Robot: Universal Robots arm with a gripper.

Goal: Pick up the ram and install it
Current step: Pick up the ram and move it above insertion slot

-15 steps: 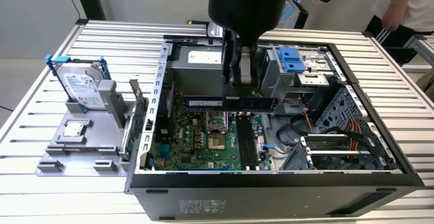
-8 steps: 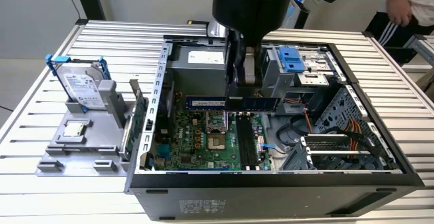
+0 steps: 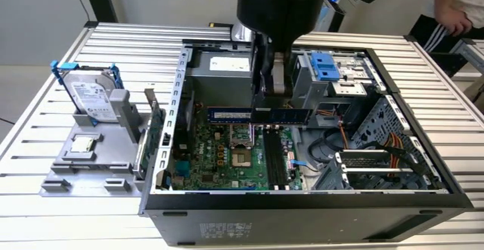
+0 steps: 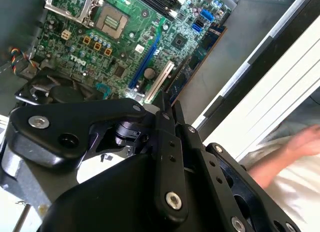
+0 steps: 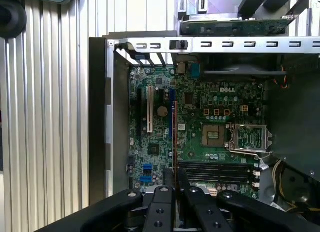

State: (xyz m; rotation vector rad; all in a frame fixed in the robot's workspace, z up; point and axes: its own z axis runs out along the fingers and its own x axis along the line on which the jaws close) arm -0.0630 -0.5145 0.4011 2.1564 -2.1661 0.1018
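In the exterior view, past the near wall of the open black computer case point(image 3: 302, 221) and above its green motherboard point(image 3: 219, 153), the black gripper point(image 3: 270, 109) is clenched on the long dark-blue ram stick point(image 3: 226, 115), level at frame centre and jutting out both sides. The first wrist view adds the black memory slots point(image 5: 215, 167) just beyond the gripper. Farthest in the exterior view, at upper right, is a person's hand point(image 3: 457, 17).

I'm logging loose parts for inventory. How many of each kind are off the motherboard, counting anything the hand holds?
Long dark-blue ram stick, in the hand: 1
Silver hard drive in a blue frame: 1
Green card with a metal bracket: 1
Small square silver chip: 1
Total: 4
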